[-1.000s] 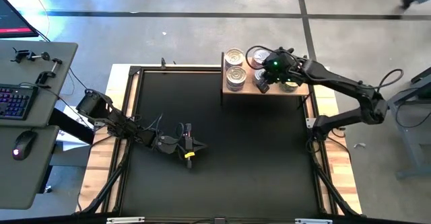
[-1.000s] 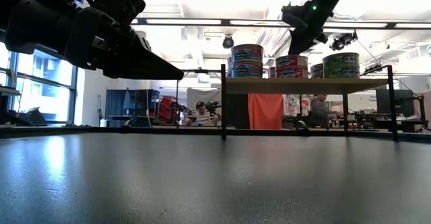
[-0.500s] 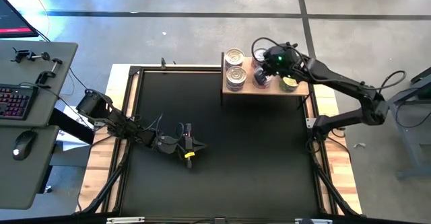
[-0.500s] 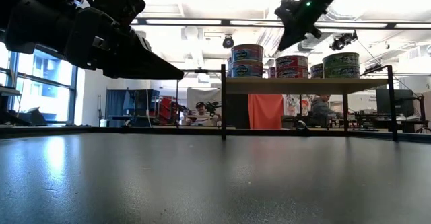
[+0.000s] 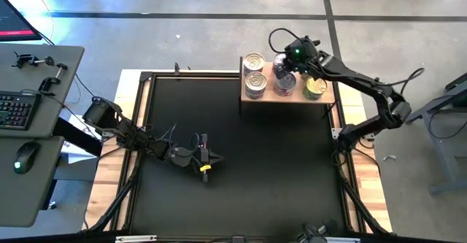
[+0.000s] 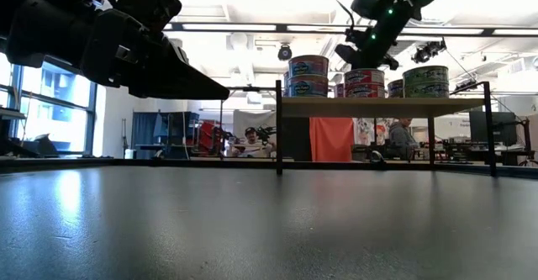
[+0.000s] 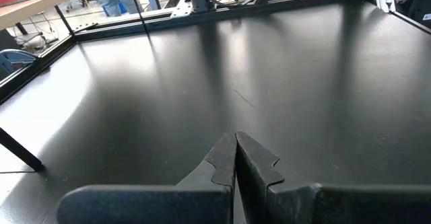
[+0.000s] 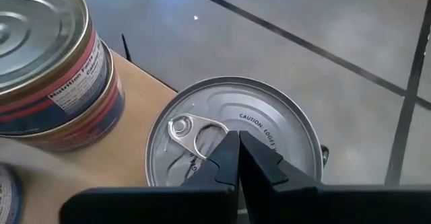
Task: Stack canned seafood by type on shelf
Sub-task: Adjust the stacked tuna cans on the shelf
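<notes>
Right claw [image 8: 237, 150] closed, arm outstretched; left claw [image 7: 236, 158] closed, arm low, folded.

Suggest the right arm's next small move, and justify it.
Probably pull the right gripper up and away from the shelf: its jaws are shut and empty above a silver-topped tin, and no tins show on the black table.
</notes>
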Action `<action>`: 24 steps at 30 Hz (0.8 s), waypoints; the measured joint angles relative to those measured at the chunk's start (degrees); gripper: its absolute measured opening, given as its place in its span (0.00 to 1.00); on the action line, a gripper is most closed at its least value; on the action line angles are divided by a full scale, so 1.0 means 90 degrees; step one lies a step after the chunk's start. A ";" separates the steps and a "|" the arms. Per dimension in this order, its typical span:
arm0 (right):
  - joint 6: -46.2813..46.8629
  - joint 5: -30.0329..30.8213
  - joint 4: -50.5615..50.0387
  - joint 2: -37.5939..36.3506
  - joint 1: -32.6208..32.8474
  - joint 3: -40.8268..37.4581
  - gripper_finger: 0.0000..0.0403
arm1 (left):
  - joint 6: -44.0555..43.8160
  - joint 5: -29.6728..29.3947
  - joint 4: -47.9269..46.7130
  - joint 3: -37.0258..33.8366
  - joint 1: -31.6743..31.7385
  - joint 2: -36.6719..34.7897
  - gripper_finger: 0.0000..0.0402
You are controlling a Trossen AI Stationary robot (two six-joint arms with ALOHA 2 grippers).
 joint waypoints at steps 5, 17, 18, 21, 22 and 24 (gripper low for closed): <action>0.0000 -0.0008 -0.0226 -0.0148 -0.0005 0.0002 0.00 | 0.0000 0.0001 0.0000 0.0000 0.0000 -0.0001 0.00; -0.0065 -0.0604 0.0461 -0.0452 0.0325 -0.0005 0.00 | 0.0000 0.0000 0.0000 0.0000 0.0000 -0.0001 0.00; -0.0066 -0.0853 0.0629 -0.0441 0.0404 -0.0005 0.00 | 0.0000 0.0002 0.0002 0.0000 0.0000 0.0000 0.00; -0.0010 -0.1203 0.1296 -0.0370 0.0694 -0.0005 0.00 | 0.0000 0.0001 0.0000 0.0000 0.0000 0.0000 0.00; 0.0033 -0.1211 0.1513 -0.0334 0.0783 -0.0005 0.00 | 0.0000 0.0002 0.0002 0.0000 0.0000 0.0000 0.00; 0.0097 -0.1212 0.1930 -0.0210 0.0911 -0.0005 0.00 | 0.0000 0.0001 0.0002 0.0000 0.0000 0.0000 0.00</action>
